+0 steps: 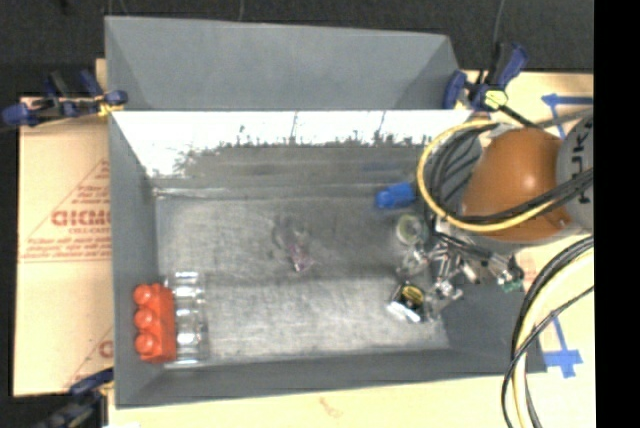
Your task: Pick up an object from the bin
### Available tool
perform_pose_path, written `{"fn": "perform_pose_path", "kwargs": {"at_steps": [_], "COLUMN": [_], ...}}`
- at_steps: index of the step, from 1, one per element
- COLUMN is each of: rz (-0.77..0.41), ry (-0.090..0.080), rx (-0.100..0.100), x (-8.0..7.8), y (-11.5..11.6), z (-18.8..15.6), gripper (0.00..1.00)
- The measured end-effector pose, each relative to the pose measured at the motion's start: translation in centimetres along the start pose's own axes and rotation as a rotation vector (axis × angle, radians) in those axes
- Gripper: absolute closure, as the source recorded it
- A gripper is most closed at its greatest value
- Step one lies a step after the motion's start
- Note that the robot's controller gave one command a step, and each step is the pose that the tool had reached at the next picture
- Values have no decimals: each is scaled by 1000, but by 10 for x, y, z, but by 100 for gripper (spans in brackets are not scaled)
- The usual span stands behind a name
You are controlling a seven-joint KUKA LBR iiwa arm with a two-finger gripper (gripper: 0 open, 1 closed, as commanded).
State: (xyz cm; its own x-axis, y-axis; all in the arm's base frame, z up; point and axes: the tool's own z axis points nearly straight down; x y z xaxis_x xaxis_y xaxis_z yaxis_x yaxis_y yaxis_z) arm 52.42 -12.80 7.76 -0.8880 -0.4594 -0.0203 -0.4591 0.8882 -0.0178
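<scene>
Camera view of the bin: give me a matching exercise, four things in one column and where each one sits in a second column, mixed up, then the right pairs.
Things:
1. red balls in a clear pack
2. blue piece
3. see-through thing
4. claw

Places in the bin:
A. middle of the floor
B. lower right of the floor
C. lower left corner
D. upper right, by the far wall

Pairs: 1-C, 2-D, 3-A, 4-B

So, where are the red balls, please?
In the camera view, the red balls lie in the lower left corner of the bin, against a clear packet.
</scene>
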Motion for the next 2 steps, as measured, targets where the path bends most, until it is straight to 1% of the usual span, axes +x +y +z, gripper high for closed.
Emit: {"fn": "perform_pose_path", "kwargs": {"at_steps": [1, 2], "rz": [-447, -426], "ry": [9, 14], "rx": [-7, -20], "x": [-28, -19], "y": [58, 63], "z": [1, -5], "gripper": [100, 100]}}
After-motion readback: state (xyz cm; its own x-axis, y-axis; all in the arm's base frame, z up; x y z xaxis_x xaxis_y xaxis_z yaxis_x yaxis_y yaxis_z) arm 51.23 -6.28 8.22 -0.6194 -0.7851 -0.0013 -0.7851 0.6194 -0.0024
